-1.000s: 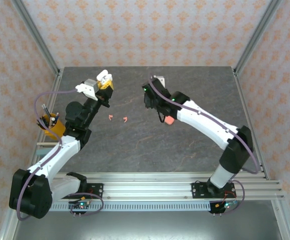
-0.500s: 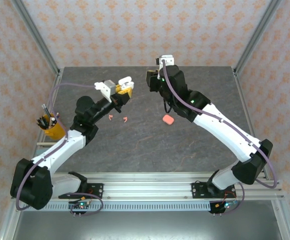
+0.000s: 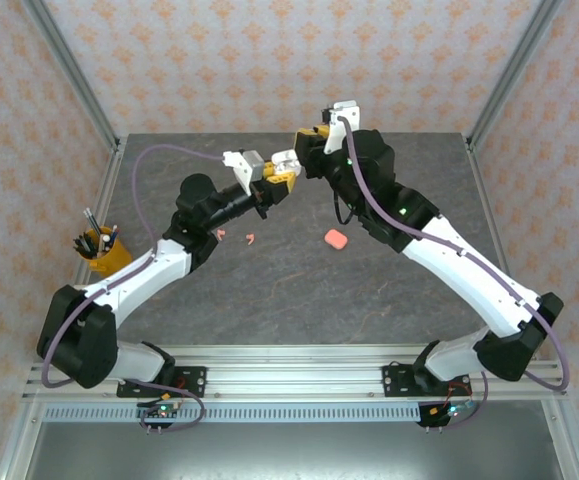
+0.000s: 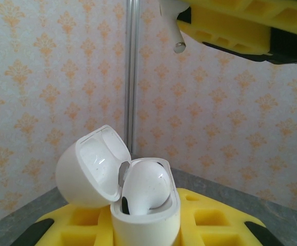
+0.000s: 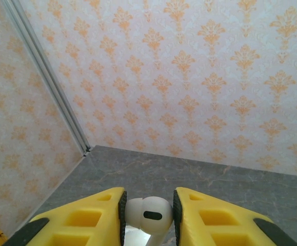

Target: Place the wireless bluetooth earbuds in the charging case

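Note:
My left gripper (image 3: 279, 170) is shut on a white charging case (image 4: 145, 218), held upright above the table with its lid (image 4: 89, 169) open. One white earbud (image 4: 145, 184) sits in the case. My right gripper (image 3: 307, 140) is shut on a second white earbud (image 5: 148, 212), pinched between its yellow fingers (image 5: 86, 220). In the left wrist view that earbud's stem (image 4: 176, 38) hangs above and a little right of the case, apart from it. Two pink earbuds (image 3: 222, 235) (image 3: 251, 238) lie on the table below the left arm.
A pink closed case (image 3: 335, 239) lies on the dark table (image 3: 299, 300) under the right arm. A yellow cup of pens (image 3: 99, 250) stands at the left edge. Patterned walls and metal posts (image 3: 69, 70) close in the back and sides.
Both arms have swung toward each other at the back middle. The left gripper carried the case to the right. The right gripper rose from near the pink case and is now near the white case, still apart from it.

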Tool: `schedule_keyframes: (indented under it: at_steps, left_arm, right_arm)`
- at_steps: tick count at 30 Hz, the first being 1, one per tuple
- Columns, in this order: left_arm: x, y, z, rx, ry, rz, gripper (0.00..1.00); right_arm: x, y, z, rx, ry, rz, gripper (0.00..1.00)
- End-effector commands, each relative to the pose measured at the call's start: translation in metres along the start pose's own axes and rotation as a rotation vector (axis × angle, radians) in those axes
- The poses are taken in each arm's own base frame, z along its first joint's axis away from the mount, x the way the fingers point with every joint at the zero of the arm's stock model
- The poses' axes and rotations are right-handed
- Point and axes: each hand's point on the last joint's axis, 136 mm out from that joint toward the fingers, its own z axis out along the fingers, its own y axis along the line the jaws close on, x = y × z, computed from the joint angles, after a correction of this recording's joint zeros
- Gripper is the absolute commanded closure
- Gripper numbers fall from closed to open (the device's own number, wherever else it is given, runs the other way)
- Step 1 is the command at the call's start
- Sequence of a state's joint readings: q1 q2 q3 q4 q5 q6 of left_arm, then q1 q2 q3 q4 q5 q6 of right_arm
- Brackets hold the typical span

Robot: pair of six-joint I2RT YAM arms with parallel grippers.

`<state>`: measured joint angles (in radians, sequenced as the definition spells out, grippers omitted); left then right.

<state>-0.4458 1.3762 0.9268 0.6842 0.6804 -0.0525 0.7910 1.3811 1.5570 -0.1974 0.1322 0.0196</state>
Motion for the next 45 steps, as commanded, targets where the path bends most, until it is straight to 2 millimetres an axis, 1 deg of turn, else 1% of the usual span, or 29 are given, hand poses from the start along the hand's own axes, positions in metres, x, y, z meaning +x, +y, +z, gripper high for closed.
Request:
schedule_keyframes:
  at_steps: [1, 7, 11, 15, 22, 26, 33, 45]
  left_arm:
    - [-0.030, -0.013, 0.006, 0.052, -0.067, 0.043, 1.00]
    - [-0.043, -0.018, 0.009, 0.069, -0.088, 0.049, 1.00]
    - [-0.042, -0.020, 0.010, 0.072, -0.084, 0.048, 1.00]
    - [-0.040, -0.020, 0.011, 0.072, -0.080, 0.046, 1.00]
    - [-0.036, -0.020, 0.015, 0.075, -0.079, 0.042, 1.00]
    - [-0.038, -0.020, 0.017, 0.086, -0.081, 0.046, 1.00]
    - [-0.043, -0.021, 0.019, 0.094, -0.088, 0.050, 1.00]
    - [-0.049, -0.022, 0.020, 0.098, -0.100, 0.053, 1.00]
  right_arm:
    - [-0.009, 0.003, -0.008, -0.036, -0.038, -0.003, 0.69]
    - [-0.007, -0.005, -0.010, -0.062, -0.028, 0.060, 0.70]
    - [-0.006, -0.015, -0.010, -0.067, -0.025, 0.125, 0.70]
    - [-0.005, -0.021, -0.011, -0.075, -0.023, 0.168, 0.70]
    - [-0.003, -0.016, -0.008, -0.103, -0.010, 0.150, 0.70]
    - [-0.001, -0.009, -0.005, -0.136, -0.001, 0.117, 0.70]
    - [0.000, -0.004, -0.001, -0.160, 0.009, 0.085, 0.70]
    - [0.009, -0.006, 0.000, -0.149, 0.031, 0.069, 0.71]
